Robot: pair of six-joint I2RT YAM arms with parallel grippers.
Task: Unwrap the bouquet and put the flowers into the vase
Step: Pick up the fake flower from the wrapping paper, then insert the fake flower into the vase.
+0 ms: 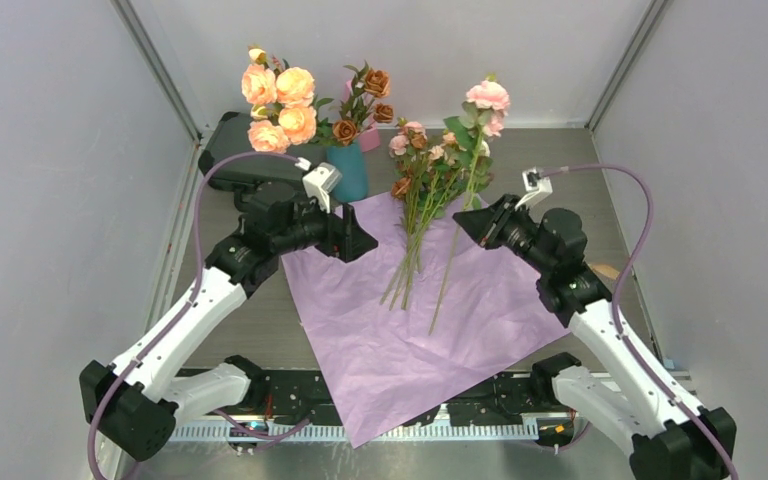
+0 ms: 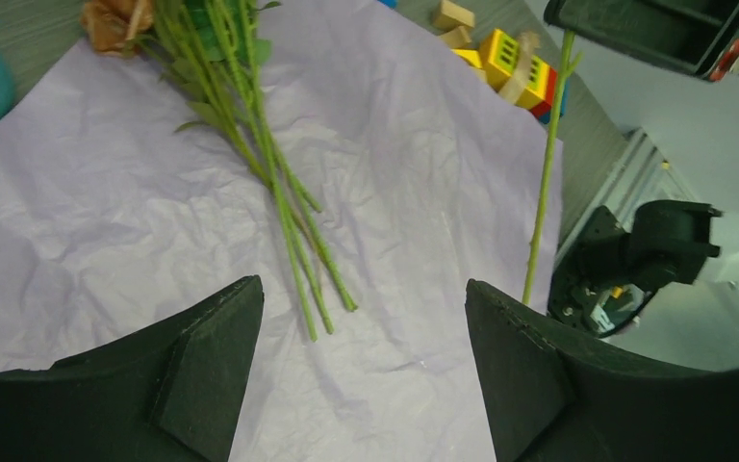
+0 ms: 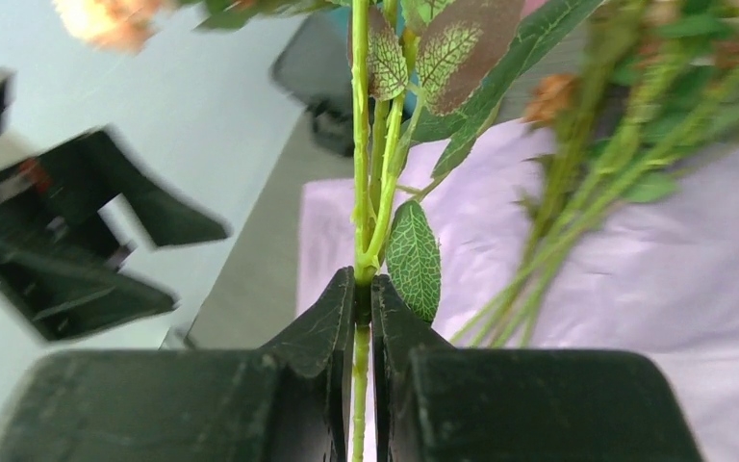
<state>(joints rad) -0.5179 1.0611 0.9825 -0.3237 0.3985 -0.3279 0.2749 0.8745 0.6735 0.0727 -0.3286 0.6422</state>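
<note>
Grey tabletop (image 1: pixel 260 310), lilac wrapping paper (image 1: pixel 400 340) spread flat on it. I see the right tool (image 1: pixel 463 225) clamped on one pink rose stem (image 1: pixel 473 180), held near upright. Left tool (image 1: pixel 360 240) has its jaws apart and is empty. Other flowers (image 1: pixel 415 215) lie just ahead of it, with the teal vase (image 1: pixel 350 172) close on its left.

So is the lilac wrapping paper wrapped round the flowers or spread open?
Spread open. The wrapping paper lies flat as one creased sheet, and the flowers lie loose on top, not enclosed.
</note>
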